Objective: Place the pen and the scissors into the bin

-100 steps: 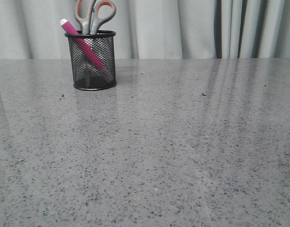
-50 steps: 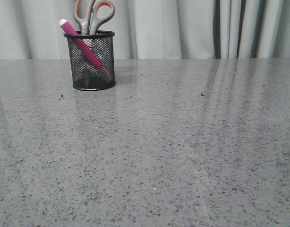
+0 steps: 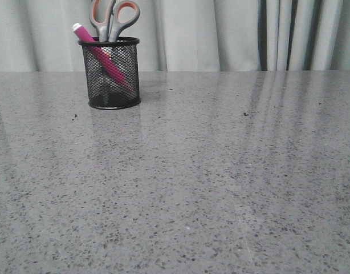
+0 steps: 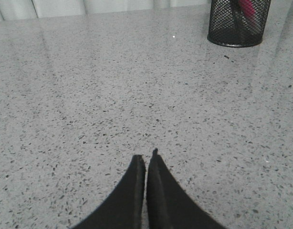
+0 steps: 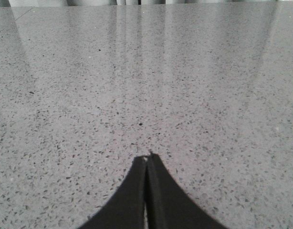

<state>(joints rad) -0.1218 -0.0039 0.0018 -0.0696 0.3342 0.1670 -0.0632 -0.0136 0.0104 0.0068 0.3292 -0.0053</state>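
Note:
The black mesh bin [image 3: 112,73] stands at the far left of the table. The magenta pen [image 3: 102,58] leans inside it, its white tip sticking out over the rim. The scissors [image 3: 113,18] stand in it too, grey handles with orange-lined loops up. The bin also shows in the left wrist view [image 4: 238,23], with the pen [image 4: 247,7] pink inside. My left gripper [image 4: 146,158] is shut and empty, low over the table, well short of the bin. My right gripper [image 5: 147,157] is shut and empty over bare table. Neither gripper shows in the front view.
The grey speckled table [image 3: 209,171] runs back to pale curtains [image 3: 232,34]. A small dark speck [image 3: 245,113] lies on the table right of the middle.

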